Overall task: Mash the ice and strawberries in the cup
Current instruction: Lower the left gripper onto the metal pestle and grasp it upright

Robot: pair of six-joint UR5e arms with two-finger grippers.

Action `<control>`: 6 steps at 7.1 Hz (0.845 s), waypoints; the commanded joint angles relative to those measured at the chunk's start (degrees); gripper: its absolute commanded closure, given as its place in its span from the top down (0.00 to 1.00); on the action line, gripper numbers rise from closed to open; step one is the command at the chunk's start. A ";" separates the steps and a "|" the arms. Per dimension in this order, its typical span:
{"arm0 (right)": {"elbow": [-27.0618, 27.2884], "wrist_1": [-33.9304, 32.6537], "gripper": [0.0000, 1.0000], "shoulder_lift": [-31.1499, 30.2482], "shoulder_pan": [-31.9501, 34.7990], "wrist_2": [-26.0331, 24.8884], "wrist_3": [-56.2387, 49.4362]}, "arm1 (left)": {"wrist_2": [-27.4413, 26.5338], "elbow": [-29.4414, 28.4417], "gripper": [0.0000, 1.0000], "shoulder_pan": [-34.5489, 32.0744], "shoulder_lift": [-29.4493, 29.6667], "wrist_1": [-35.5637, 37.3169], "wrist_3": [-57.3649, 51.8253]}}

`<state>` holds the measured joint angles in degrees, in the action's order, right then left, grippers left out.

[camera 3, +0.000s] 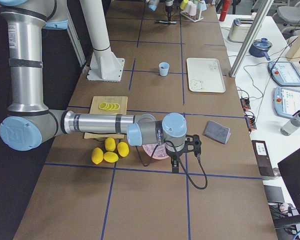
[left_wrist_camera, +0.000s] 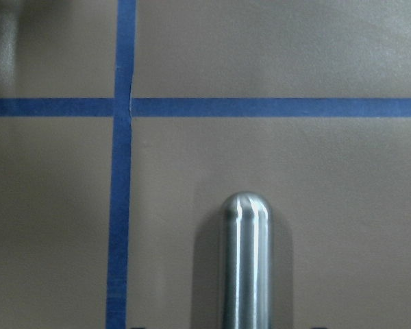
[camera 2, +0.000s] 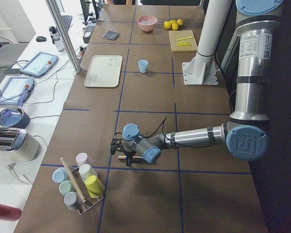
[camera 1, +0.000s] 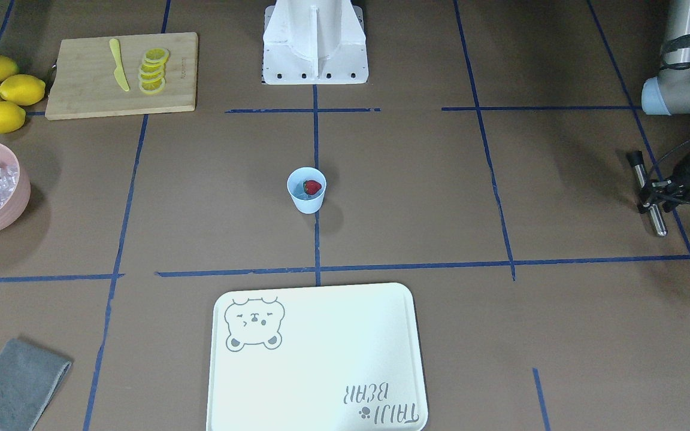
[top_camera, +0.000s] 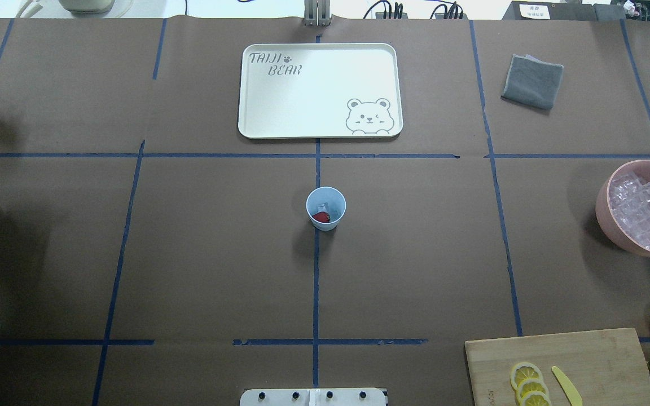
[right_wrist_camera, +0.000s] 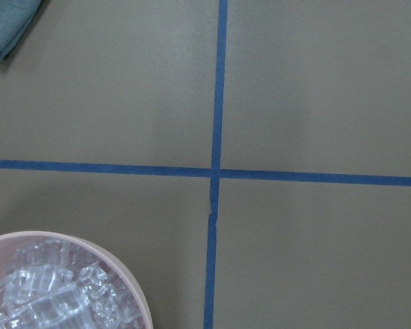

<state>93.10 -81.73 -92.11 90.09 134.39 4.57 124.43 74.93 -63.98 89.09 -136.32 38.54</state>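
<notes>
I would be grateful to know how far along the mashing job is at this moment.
Done: the strawberry and some ice already sit in the cup at the table's centre. In hand: the left gripper is closing on a metal rod out at the table's side, well away from the cup. Left: carrying the rod over and mashing, since the berry looks whole.

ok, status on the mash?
Left gripper closing on metal rod, far from cup. Right gripper by pink bowl, open. Strawberry whole, with ice in cup. Nothing in the way.
</notes>
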 commanded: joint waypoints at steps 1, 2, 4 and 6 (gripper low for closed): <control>-0.03 -0.01 0.99 0.00 0.00 0.00 0.00 | -0.07 0.21 0.09 0.00 -0.05 -0.61 -0.22; 0.06 -0.01 0.99 0.00 0.00 0.09 0.00 | -0.07 0.74 0.01 -0.09 -0.05 -0.62 -0.31; 0.06 -0.01 0.99 0.00 0.09 0.09 0.00 | 0.55 7.65 0.00 -0.70 -0.49 -0.18 -0.31; 0.50 -0.01 0.99 -0.26 0.09 0.17 0.00 | -0.76 15.55 0.00 -0.53 0.38 -0.53 -2.84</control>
<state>93.42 -81.74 -92.21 90.16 134.49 4.57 124.38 85.54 -64.65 88.91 -136.65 37.56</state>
